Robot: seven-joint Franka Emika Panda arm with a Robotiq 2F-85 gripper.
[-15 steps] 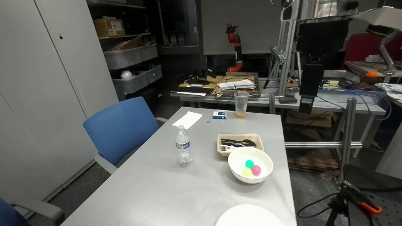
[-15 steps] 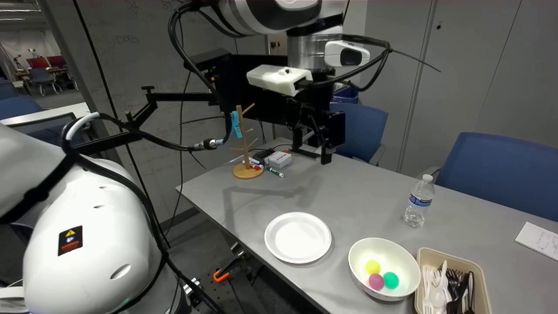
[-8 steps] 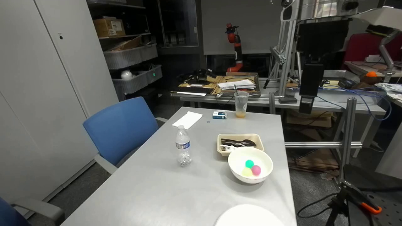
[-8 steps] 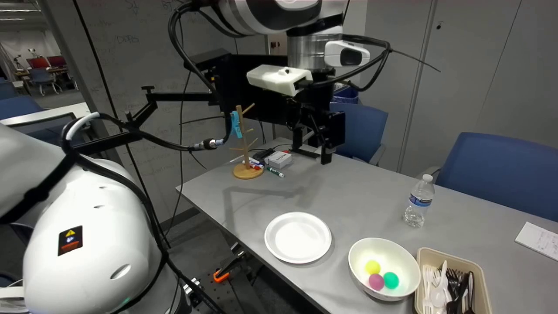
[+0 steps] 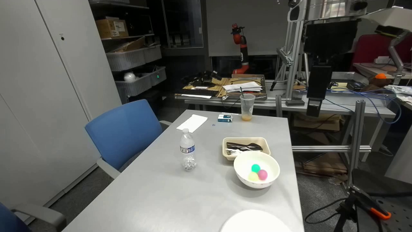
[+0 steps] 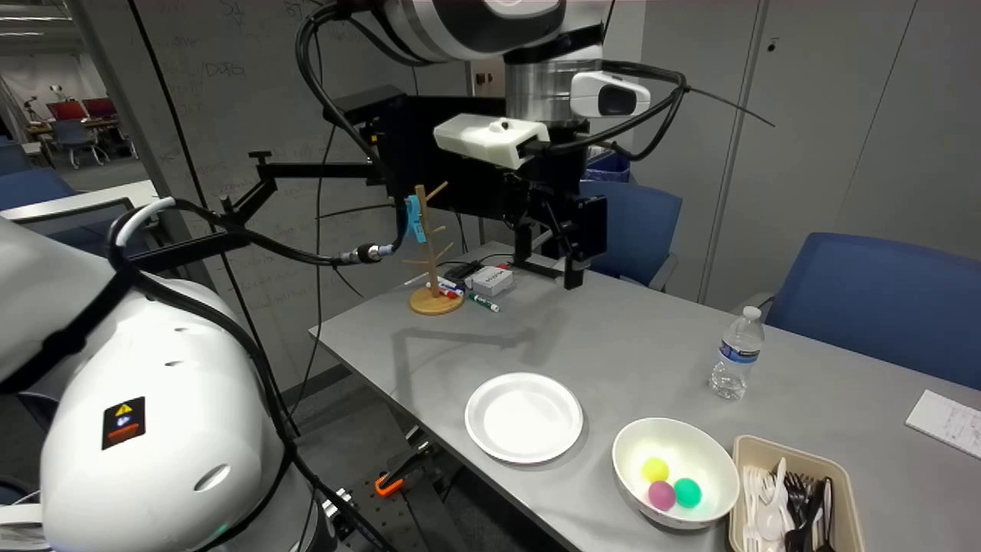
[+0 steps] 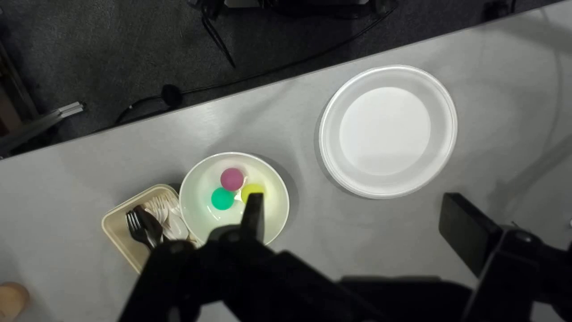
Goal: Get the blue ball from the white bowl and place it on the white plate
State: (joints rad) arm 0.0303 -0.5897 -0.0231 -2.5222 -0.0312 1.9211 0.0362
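Observation:
The blue ball, teal in colour, lies in the white bowl in both exterior views [image 5: 255, 168] [image 6: 687, 493] and in the wrist view [image 7: 222, 198]. A pink ball [image 7: 232, 179] and a yellow ball [image 7: 252, 190] lie beside it. The white bowl [image 6: 709, 458] stands upright on the table; one finger covers part of it in the wrist view [image 7: 275, 197]. The white plate [image 6: 524, 418] is bare, beside the bowl, and also shows in the wrist view [image 7: 385, 130]. My gripper [image 6: 549, 267] is high above the table, away from bowl and plate. Its fingers [image 7: 355, 208] are wide apart with nothing between them.
A pale tray [image 6: 849, 515] of plastic cutlery stands against the bowl's far side. A water bottle [image 6: 737, 356] stands behind the bowl. A wooden peg stand [image 6: 435, 301], markers and a small white box [image 6: 490, 281] are at the table's other end. A plastic cup [image 5: 247, 108] stands at an edge.

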